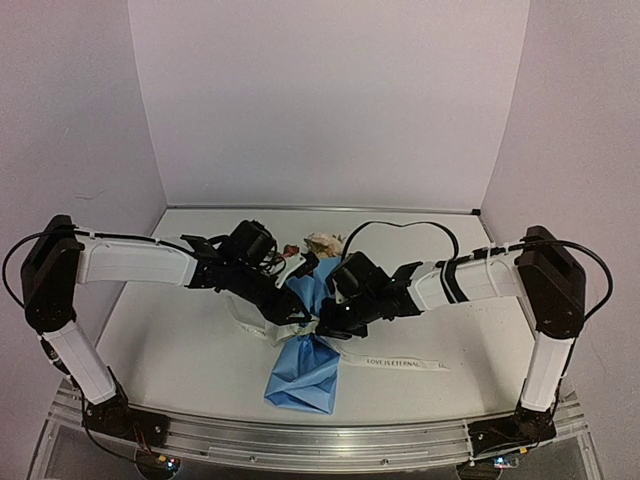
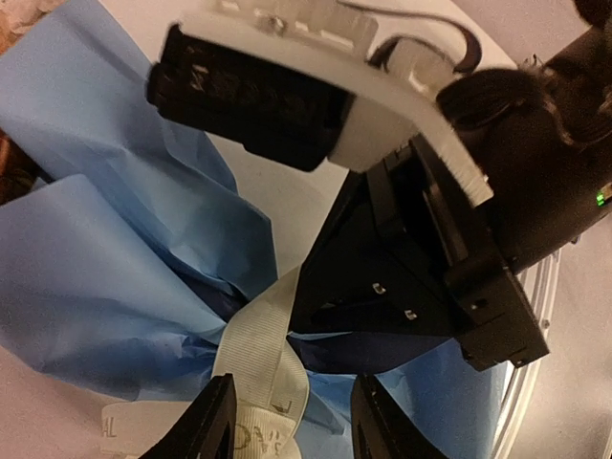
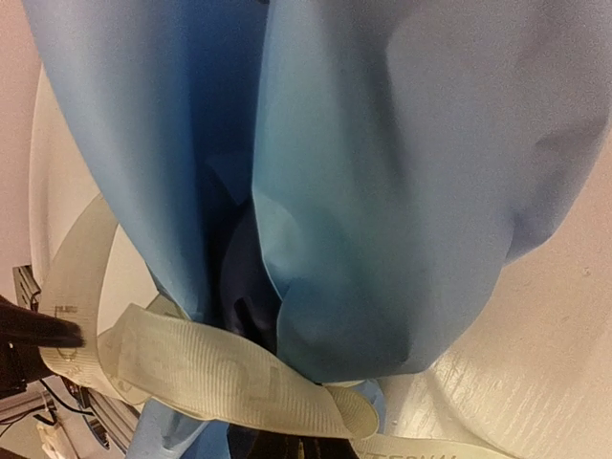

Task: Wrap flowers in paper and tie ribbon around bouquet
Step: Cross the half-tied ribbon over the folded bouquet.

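Ribbon [image 2: 263, 363]: thin, floppy, looped round soft paper [image 2: 115, 258]; I'd pinch it flat near the crossing. Left claw [image 2: 295, 413] open astride it, right claw [image 2: 306, 314] closed, grip unclear.

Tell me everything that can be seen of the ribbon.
The ribbon is cream-white woven fabric, narrow and floppy, with printed letters. It loops around the pinched waist of the blue paper. One tail lies flat on the table, on its right half; another part passes between the left gripper's fingers.
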{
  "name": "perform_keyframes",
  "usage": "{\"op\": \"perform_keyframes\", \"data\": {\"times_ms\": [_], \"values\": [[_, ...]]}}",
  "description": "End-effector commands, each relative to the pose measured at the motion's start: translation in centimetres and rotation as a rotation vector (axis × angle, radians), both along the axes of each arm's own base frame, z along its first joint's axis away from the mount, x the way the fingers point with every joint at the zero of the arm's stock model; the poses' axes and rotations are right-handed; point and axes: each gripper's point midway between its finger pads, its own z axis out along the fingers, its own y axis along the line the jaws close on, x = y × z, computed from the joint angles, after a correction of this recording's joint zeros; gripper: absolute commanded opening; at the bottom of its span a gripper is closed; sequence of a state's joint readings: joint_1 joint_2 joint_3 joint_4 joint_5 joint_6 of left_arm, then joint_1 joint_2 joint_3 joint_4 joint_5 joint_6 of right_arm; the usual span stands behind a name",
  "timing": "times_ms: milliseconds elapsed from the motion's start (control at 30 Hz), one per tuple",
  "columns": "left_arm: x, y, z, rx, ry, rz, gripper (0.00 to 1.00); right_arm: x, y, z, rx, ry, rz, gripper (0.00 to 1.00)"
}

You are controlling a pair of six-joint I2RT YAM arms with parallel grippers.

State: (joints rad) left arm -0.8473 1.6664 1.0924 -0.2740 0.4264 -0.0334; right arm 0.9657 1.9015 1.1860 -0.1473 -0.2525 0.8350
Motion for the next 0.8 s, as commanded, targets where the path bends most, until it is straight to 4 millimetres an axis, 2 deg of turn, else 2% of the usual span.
{"op": "perform_keyframes", "data": {"times_ms": [0,400,767], "values": [[0.9,-0.7,0.5,0.040,-0.079,-0.033,0.43,0.7,0.7,2.8,0.064,-0.066,-0.023,0.00],[2.6,0.5,-1.9,0.157,-0.141,0.040,0.43,0.9,1.0,3.0,0.075,-0.075,-0.018,0.00],[2.0,0.3,-2.2,0.138,-0.106,0.033,0.30,0.8,1.1,3.0,0.102,-0.113,0.009,0.00]]}}
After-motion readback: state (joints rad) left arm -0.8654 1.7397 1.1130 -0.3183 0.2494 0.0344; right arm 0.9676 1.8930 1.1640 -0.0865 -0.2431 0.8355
